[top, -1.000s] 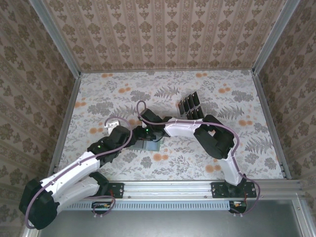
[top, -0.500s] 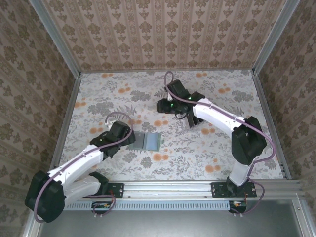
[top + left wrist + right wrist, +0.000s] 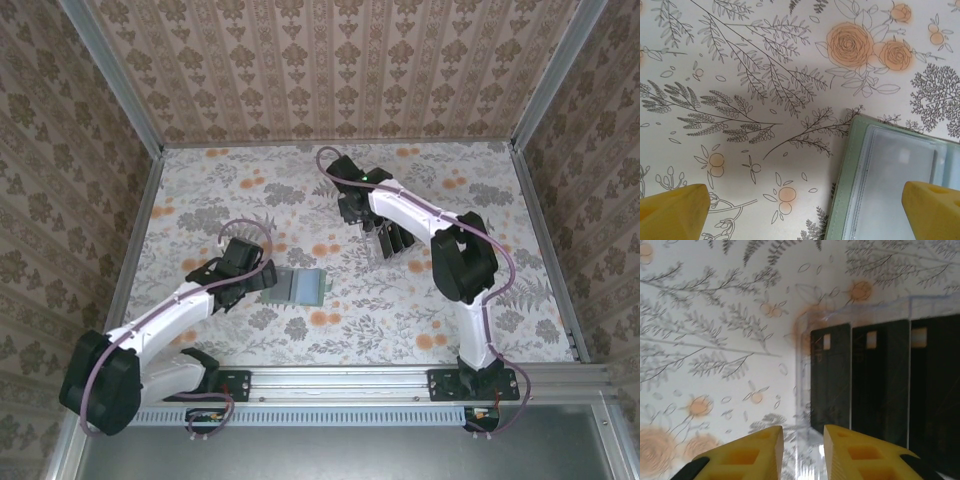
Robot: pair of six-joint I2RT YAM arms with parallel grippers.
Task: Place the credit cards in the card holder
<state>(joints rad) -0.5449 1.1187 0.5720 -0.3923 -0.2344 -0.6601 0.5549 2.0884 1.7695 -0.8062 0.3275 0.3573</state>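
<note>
The card holder lies open and flat at mid-table, grey-green with a grey inside. In the left wrist view its left edge sits between my wide-apart yellow fingertips. My left gripper is open at the wallet's left side, holding nothing. Black credit cards stand side by side in a clear rack. My right gripper hovers at the rack's left end. A narrow gap shows between its fingers, with the rack's clear wall in line with it. No card is held.
Aluminium rails and patterned walls fence the floral table on three sides. Bare floral surface lies between the arms and at the back left. The right arm's elbow hangs over the table right of the cards.
The right arm left the wallet and swung back to the card rack, its jaws narrowing. The left arm sank slightly, staying open by the wallet.
</note>
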